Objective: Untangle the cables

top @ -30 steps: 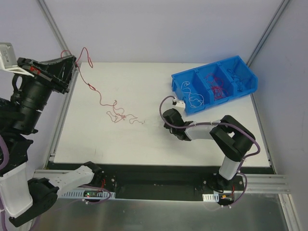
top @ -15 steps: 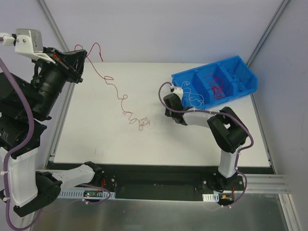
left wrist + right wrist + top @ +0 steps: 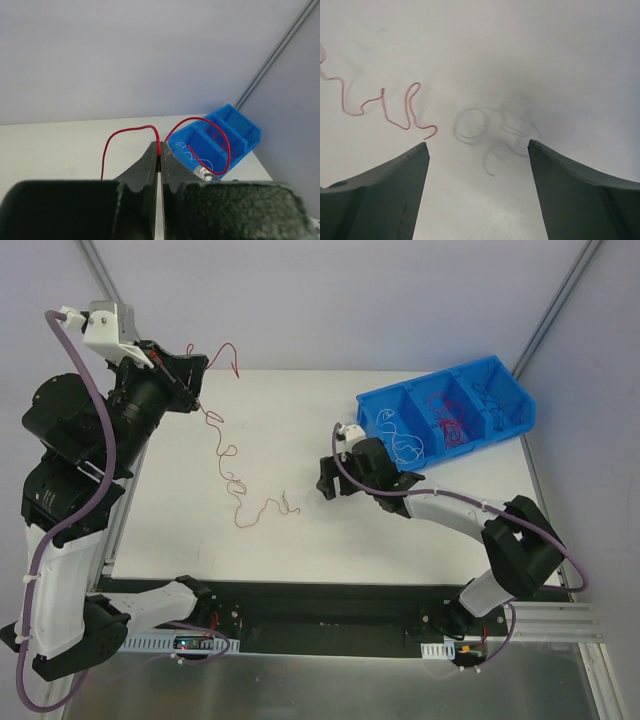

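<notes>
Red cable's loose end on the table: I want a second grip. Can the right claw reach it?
Probably yes: the open right claw hovers beside that end of the red cable, bare table between.

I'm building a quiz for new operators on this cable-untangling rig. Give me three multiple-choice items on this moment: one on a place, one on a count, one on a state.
1. Where on the white table does the blue plastic bin sit?
A) near left corner
B) centre
C) far right corner

2. How many compartments does the bin have?
A) three
B) two
C) five

3. What is the left gripper doing?
A) open above the bin
B) shut on the thin red wire
C) open, lying flat on the table

Key: 1 C, the top view shows it at the far right edge. 2 A, two dividers split it into three. 3 B, the left wrist view shows its fingers pinching the wire.
</notes>
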Robot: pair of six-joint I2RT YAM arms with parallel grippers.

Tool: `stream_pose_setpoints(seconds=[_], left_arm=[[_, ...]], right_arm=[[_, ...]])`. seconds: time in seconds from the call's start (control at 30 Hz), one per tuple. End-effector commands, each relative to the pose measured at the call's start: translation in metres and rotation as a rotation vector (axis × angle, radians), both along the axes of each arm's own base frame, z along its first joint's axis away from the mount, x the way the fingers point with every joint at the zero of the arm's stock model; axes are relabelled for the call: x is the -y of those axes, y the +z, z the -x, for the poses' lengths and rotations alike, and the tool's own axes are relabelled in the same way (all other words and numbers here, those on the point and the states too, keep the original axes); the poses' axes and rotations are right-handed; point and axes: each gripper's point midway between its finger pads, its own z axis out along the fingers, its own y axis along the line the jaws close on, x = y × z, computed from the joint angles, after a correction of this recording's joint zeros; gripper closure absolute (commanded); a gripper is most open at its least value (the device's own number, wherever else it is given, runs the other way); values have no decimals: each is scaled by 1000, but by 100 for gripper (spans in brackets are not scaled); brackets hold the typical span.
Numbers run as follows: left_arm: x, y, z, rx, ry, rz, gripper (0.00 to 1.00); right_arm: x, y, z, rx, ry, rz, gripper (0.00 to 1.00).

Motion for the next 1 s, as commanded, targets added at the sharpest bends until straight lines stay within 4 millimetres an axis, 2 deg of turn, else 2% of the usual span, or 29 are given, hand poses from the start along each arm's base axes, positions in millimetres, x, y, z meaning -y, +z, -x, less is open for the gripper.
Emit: stream_pose_setpoints(seconds=[0.0,0.17,0.27,0.4,0.57,0.7,0.77,0.87,0.93,0.97], left_arm=[[4,16,4,32,-30,53,100],[0,28,12,59,-33,78,100],[-3,33,16,71,-32,88,100],[-5,36,20,82,-31,97,100],[-6,40,22,92,-32,105,100],[-5,43,22,97,-41,113,100],[-4,44,23,100,-45,115,100],[-6,45,23,103,-38,115,100],[-7,47,24,109,-34,116,100],[-9,48,25,114,-31,116,100]], right_arm=[[-74,41,38,180,327,-123,16],[-146,62,59,262,382,-255,14],[-173,69,66,290,364,-304,14],[-190,84,63,323,280,-446,12],[-205,99,53,325,211,-556,18],[-213,93,40,332,153,-562,27],[-216,91,34,329,143,-565,40],[-214,89,24,318,110,-569,75],[-204,82,15,320,71,-550,98],[-196,76,8,319,41,-532,100]])
